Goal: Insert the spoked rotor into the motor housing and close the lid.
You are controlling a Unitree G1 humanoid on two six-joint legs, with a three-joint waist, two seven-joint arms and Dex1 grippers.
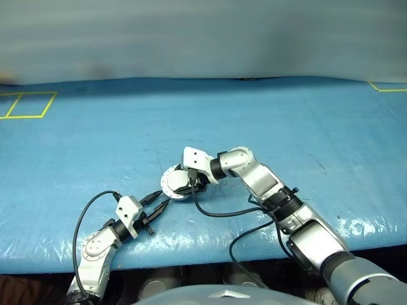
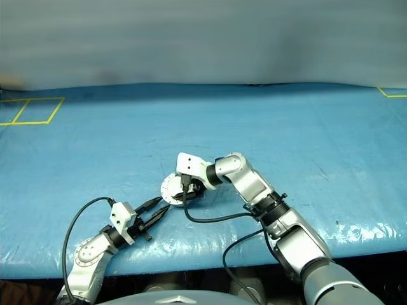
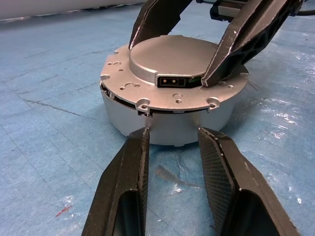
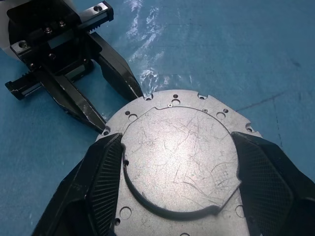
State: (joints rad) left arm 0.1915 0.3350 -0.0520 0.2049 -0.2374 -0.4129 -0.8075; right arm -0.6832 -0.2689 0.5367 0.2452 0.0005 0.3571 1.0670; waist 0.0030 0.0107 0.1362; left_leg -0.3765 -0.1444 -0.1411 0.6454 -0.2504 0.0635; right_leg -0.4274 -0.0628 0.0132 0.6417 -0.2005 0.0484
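The right gripper [image 4: 172, 187] is reaching in from the right, its two black ribbed fingers [image 4: 106, 179] spread wide and sitting against opposite sides of the raised round boss on the lid [image 4: 179, 152]. The lid is lying flat and closed on the housing [image 3: 172, 125], plain scratched grey metal facing up, with a flange of small holes around the rim and a small rectangular socket on the near side. The housing is a short pale grey drum standing upright on the blue crinkled tarp [image 1: 286, 121], near the table's near edge at centre. What is inside it is hidden. The left gripper [image 3: 173, 147] is pointing level at the housing's near-left wall, fingers partly spread, tips just beside the wall, holding nothing.
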